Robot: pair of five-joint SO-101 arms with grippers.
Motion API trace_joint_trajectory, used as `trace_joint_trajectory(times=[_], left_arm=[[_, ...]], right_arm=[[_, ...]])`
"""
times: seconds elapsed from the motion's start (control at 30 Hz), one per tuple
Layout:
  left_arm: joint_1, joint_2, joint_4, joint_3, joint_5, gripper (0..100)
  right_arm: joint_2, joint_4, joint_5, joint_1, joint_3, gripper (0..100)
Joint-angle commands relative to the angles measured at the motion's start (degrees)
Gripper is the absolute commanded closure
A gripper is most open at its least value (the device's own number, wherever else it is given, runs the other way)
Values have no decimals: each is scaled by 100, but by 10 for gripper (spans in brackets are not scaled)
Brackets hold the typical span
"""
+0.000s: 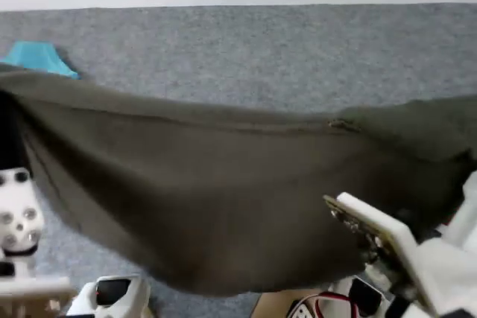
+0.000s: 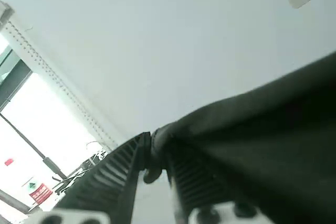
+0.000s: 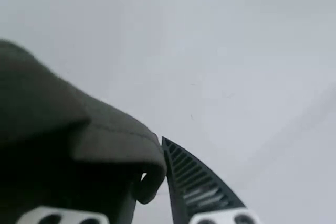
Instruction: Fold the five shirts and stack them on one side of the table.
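At the far left of the grey table [image 1: 261,50] lies a blue shirt [image 1: 37,57], partly hidden behind the olive shirt [image 1: 223,199]. The left gripper [image 2: 156,163] is closed on one end of the olive shirt, with a fold of cloth pinched between its ribbed fingers [image 2: 118,169]. From there the olive shirt hangs lifted above the table, stretched across the high view and sagging in the middle. At the right, the right gripper [image 3: 152,182] holds the other end, its fingers narrow around a hemmed edge that curls over between them.
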Motion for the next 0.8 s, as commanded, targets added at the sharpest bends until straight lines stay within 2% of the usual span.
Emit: trace_joint_trajectory(times=[0.0, 0.23, 0.43, 0.57, 0.77], left_arm=[[-369, -114, 105, 321, -114, 995], [-914, -229, 97, 1851, -123, 995], [-941, 97, -211, 3749, -132, 995], [-923, 519, -1196, 5068, -132, 995], [-905, 1591, -3226, 6158, -123, 995]], right_arm=[[40, 277, 44, 40, -35, 988], [391, 549, 53, -13, 747, 988], [664, 488, 62, -936, 1996, 988], [971, -92, 35, -1349, 3226, 988], [1411, -2009, 35, -1640, 4923, 988]])
